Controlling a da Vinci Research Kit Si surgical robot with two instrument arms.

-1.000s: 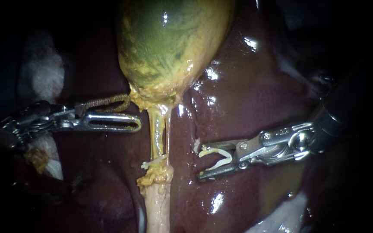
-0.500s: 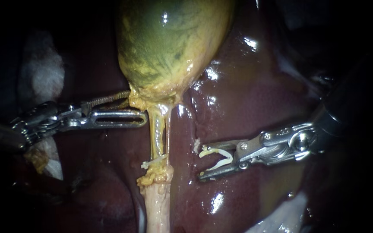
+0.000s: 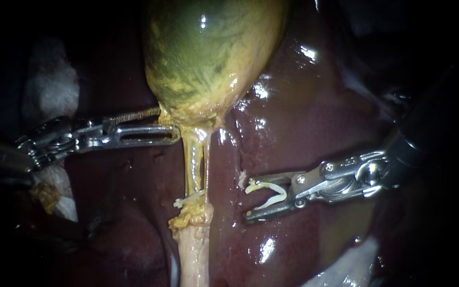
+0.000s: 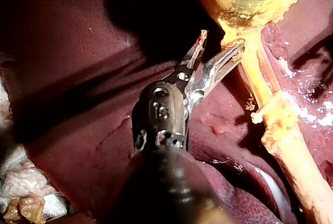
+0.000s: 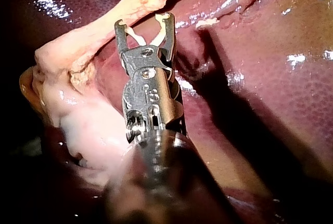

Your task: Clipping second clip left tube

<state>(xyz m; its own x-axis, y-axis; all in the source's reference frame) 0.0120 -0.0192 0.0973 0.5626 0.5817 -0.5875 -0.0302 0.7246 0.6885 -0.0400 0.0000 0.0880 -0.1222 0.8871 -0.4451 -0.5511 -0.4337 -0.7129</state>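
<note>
The green-yellow gallbladder [image 3: 208, 53] hangs over the liver. Two tubes run down from its neck: a thicker yellow left tube [image 3: 191, 165] and a thin right tube [image 3: 206, 167]. A white clip [image 3: 187, 200] sits across their lower end, above a yellow lump. My left instrument [image 3: 169, 123] comes in from the left, jaws open, its tips at the gallbladder neck [image 4: 229, 26]; a dark gap shows between the jaws in the left wrist view [image 4: 221, 40]. My right instrument [image 3: 245, 197] stands to the right of the tubes, apart from them, holding a white open clip [image 3: 265, 194] between its jaws [image 5: 144, 21].
Dark red liver [image 3: 304, 122] lies all around, wet and glinting. White gauze [image 3: 49, 90] sits behind my left instrument, and more [image 3: 346, 271] at the lower right. A pale thick stalk [image 3: 195, 255] continues below the clip on the tubes.
My left instrument has moved up and to the right, its tips now at the gallbladder neck, and its jaws have narrowed. My right instrument and its clip have stayed in place.
</note>
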